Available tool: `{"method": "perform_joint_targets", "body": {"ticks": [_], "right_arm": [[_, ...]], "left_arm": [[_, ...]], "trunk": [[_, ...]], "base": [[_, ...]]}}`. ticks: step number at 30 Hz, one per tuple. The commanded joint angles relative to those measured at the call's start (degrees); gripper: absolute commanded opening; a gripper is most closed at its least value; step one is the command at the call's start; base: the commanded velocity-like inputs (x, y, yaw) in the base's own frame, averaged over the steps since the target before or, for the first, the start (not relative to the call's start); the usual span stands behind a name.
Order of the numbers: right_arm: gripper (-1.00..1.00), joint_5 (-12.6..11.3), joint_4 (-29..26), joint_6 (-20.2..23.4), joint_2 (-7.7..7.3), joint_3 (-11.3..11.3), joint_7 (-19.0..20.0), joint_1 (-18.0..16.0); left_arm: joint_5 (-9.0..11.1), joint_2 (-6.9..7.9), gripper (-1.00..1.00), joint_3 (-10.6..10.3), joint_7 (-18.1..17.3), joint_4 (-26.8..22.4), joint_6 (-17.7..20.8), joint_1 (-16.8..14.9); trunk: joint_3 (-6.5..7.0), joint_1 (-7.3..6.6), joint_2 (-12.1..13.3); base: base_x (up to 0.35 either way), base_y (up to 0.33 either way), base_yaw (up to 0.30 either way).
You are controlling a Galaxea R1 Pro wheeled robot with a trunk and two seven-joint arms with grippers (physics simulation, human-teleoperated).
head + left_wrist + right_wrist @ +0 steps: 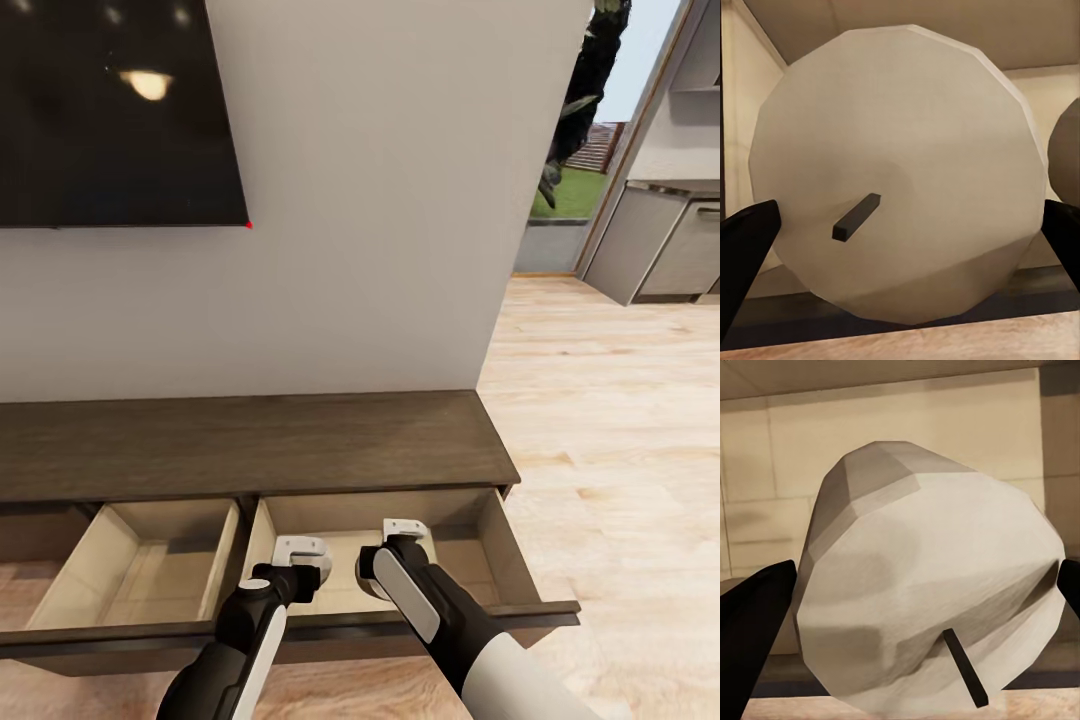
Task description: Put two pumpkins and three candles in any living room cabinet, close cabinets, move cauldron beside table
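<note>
The long dark-brown cabinet [250, 445] stands against the wall with two pale beige drawers pulled out. Both arms reach down into the right drawer [503, 555]. My left gripper [904, 240] is shut on a white candle [900, 135] with a short dark wick, its black fingers [746, 247] pressing both sides. My right gripper [922, 607] is shut on a second, lumpier white candle [930, 555] in the same way. That second candle's edge [1068, 157] also shows in the left wrist view. The left drawer [150, 570] looks bare inside. Pumpkins, cauldron and table are out of view.
A dark television [110, 110] hangs on the white wall above the cabinet. Pale wooden floor [620, 420] runs past the cabinet's right end toward grey kitchen cupboards [660, 250] and a window with a plant [585, 80].
</note>
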Motion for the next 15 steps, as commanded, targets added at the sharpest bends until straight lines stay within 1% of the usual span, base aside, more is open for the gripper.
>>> {"method": "perform_joint_targets", "body": {"ticks": [1,3,8,10,12,15], "right_arm": [[-1.00,-0.01,0.00,-0.01,0.00,0.00,0.02,0.00],[-1.00,-0.01,0.00,-0.01,0.00,0.00,0.03,0.00],[-1.00,0.04,0.01,-0.22,0.00,0.27,0.06,0.03],[-1.00,0.04,0.00,-1.70,0.00,1.29,0.07,0.01],[-1.00,0.01,-0.01,-3.65,0.00,3.31,0.07,0.00],[-1.00,0.00,-0.02,-4.48,0.00,4.48,0.03,0.00]], "left_arm": [[-0.01,0.00,-1.00,0.00,0.00,0.00,0.01,0.00],[-0.01,0.00,-1.00,-0.03,0.00,0.00,0.02,0.00],[0.05,0.00,-1.00,-0.05,0.00,0.00,0.13,0.00],[0.03,0.00,-1.00,-0.05,0.00,0.00,0.14,0.00],[0.03,0.00,-1.00,-0.07,0.00,0.00,0.14,0.00],[0.01,0.00,-1.00,-0.06,0.00,0.00,0.14,0.00]], "trunk": [[0.00,0.00,0.00],[0.00,0.00,0.00],[0.00,0.00,0.00],[0.00,0.00,0.00],[0.00,0.00,0.00],[0.00,0.00,0.00]], "base": [[0.000,0.000,0.000],[0.013,0.007,0.000],[0.112,0.083,0.000],[0.028,0.020,0.000],[0.011,0.007,0.000],[0.003,0.002,0.023]]}}
